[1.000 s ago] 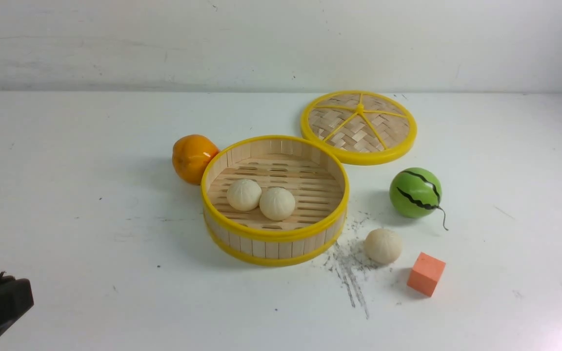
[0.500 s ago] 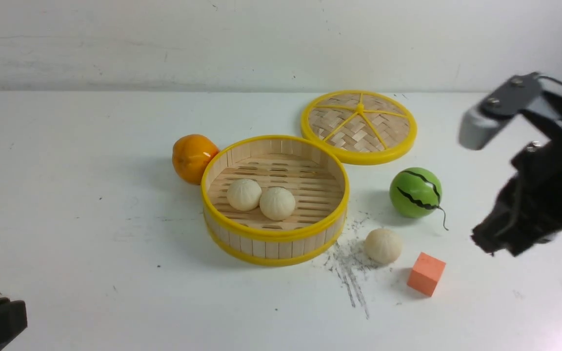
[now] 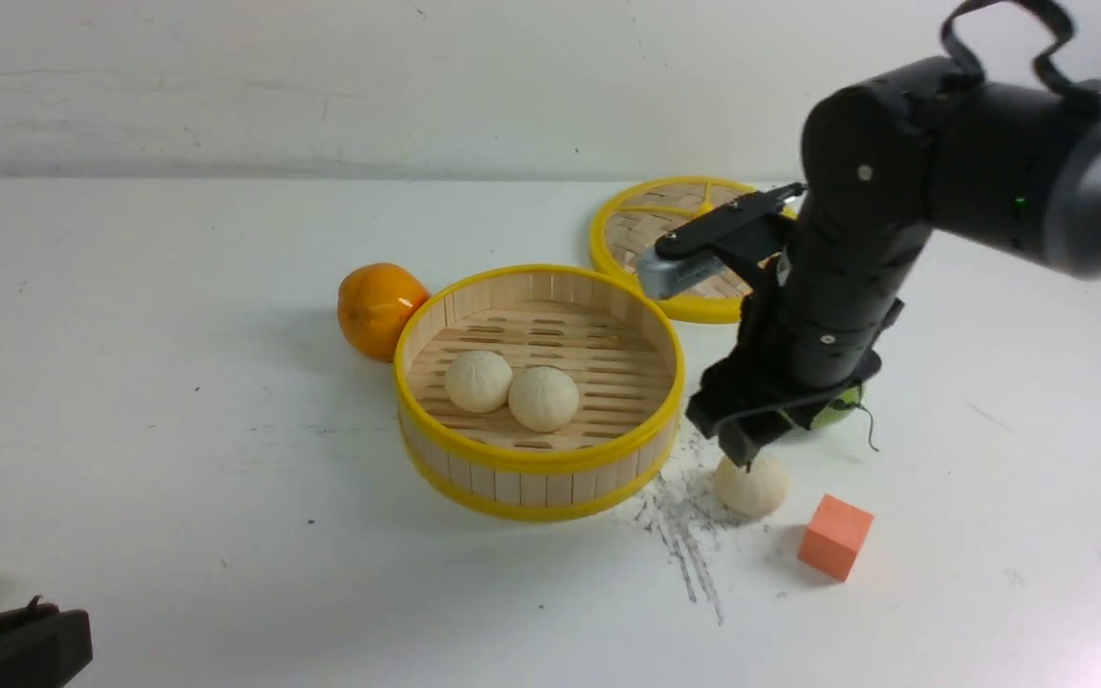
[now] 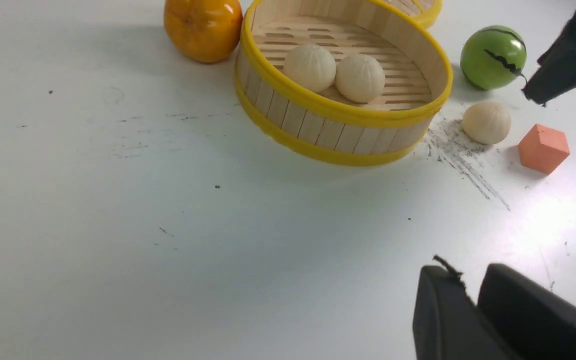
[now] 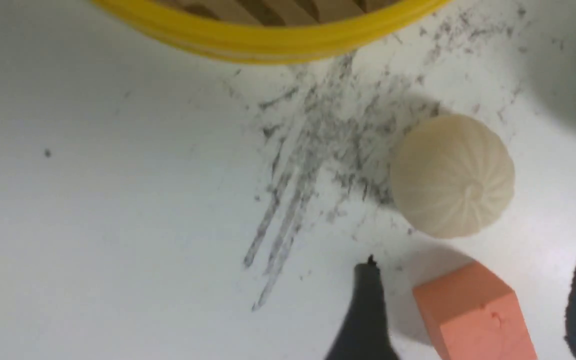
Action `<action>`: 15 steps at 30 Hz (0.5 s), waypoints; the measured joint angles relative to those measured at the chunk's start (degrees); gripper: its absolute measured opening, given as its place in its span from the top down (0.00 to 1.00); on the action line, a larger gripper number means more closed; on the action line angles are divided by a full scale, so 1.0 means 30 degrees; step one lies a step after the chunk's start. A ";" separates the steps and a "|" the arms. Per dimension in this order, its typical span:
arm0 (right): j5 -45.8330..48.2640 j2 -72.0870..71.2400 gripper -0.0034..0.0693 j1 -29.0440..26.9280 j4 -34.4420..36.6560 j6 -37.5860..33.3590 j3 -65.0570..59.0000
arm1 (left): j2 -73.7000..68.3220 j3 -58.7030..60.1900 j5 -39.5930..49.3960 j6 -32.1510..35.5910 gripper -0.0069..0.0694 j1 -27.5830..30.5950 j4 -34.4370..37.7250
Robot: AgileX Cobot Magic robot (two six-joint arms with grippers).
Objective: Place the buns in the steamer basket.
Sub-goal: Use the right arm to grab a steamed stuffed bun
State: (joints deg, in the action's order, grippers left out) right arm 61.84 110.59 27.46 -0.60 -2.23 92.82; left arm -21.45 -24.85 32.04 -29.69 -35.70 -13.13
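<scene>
Two buns (image 3: 479, 380) lie in the steamer basket (image 3: 536, 462); the third bun (image 3: 753, 487) sits on the surface (image 3: 226, 430) just beside it. The right gripper (image 3: 746, 447) hangs close above it, fingers (image 5: 365, 310) spread, probably to straddle it. The bun lies just beyond the fingertips. The left gripper (image 4: 470, 285) waits well apart, its fingers almost pressed together and empty.
</scene>
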 joint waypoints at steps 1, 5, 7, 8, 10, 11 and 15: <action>-0.0023 0.0098 0.22 0.0000 -0.0001 0.0028 0.0059 | 0.0000 0.0000 0.0000 0.0000 0.77 0.0000 0.0000; -0.0655 0.1880 0.15 0.0000 -0.0001 0.0742 0.0611 | 0.0000 0.0000 0.0000 0.0000 0.77 0.0000 0.0000; -0.0903 0.2536 0.18 0.0000 -0.0153 0.1176 0.0626 | 0.0000 0.0000 -0.0007 0.0000 0.77 0.0000 0.0000; -0.0896 0.2596 0.19 0.0000 -0.0172 0.1224 0.0626 | 0.0000 0.0000 -0.0007 0.0000 0.77 0.0000 0.0000; -0.0971 0.2992 0.23 0.0000 -0.0493 0.1693 0.0626 | 0.0000 0.0000 -0.0007 0.0000 0.77 0.0000 0.0000; -0.1102 0.3173 0.27 0.0000 -0.0816 0.2085 0.0626 | 0.0000 0.0000 -0.0007 0.0000 0.77 0.0000 0.0000; -0.1571 0.3316 0.38 0.0000 -0.1610 0.2971 0.0672 | 0.0000 0.0000 -0.0007 0.0000 0.76 0.0000 -0.0017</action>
State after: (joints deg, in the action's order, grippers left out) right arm 57.12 120.54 27.46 -5.43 6.69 94.84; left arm -21.45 -24.85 32.02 -29.69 -35.70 -13.18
